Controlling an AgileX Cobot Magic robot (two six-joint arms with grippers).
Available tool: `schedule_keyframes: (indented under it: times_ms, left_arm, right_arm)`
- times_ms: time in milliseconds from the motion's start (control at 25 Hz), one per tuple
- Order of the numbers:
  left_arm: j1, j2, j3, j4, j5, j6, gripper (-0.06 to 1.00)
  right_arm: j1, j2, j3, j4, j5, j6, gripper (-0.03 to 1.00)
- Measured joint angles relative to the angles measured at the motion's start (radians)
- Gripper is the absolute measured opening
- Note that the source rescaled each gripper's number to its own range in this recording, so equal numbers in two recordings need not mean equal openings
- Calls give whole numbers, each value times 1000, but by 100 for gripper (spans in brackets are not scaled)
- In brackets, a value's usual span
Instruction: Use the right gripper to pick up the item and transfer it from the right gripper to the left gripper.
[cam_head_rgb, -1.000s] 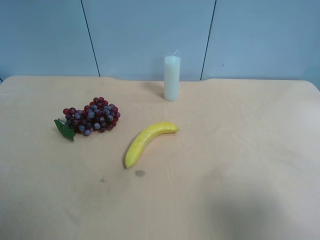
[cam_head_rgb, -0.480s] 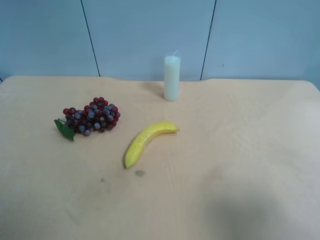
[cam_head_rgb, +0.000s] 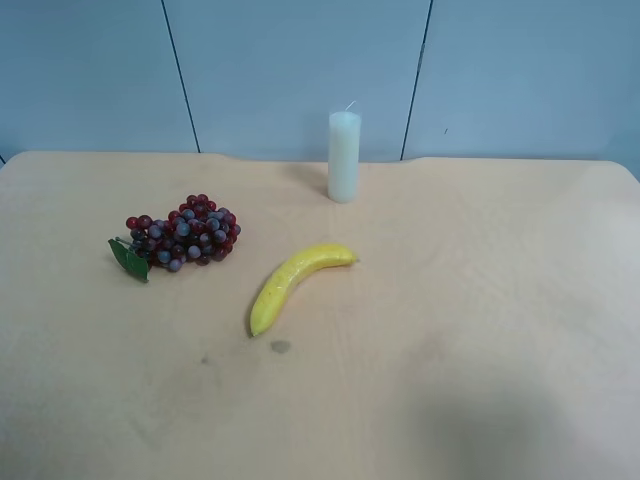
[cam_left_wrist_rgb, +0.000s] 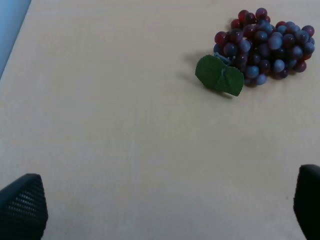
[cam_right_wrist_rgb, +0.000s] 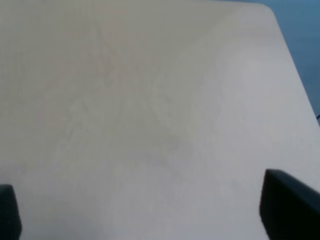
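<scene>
Nothing moved; grapes (cam_head_rgb: 183, 235) on table (cam_head_rgb: 480, 300), both claws wide, empty.

Neither arm shows in the exterior high view. Each wrist view cuts off its gripper, left gripper (cam_left_wrist_rgb: 165, 210) and right gripper (cam_right_wrist_rgb: 150, 210), leaving only dark fingertips at the picture's lower corners. The right wrist view is soft and washed out, showing only bare worktop (cam_right_wrist_rgb: 150, 100).

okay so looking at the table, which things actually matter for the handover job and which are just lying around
Part of the job:
- bunch of grapes, lying on the table, untouched
- right gripper, open over bare table
- left gripper, open, with the grapes ahead of it

Just lying about:
- banana
- white candle, standing upright
</scene>
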Motion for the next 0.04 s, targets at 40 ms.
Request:
schedule_keyframes:
  times_ms: [40]
  left_arm:
    - [0, 0, 0, 0, 0, 0, 100]
  right_arm:
    - [0, 0, 0, 0, 0, 0, 90]
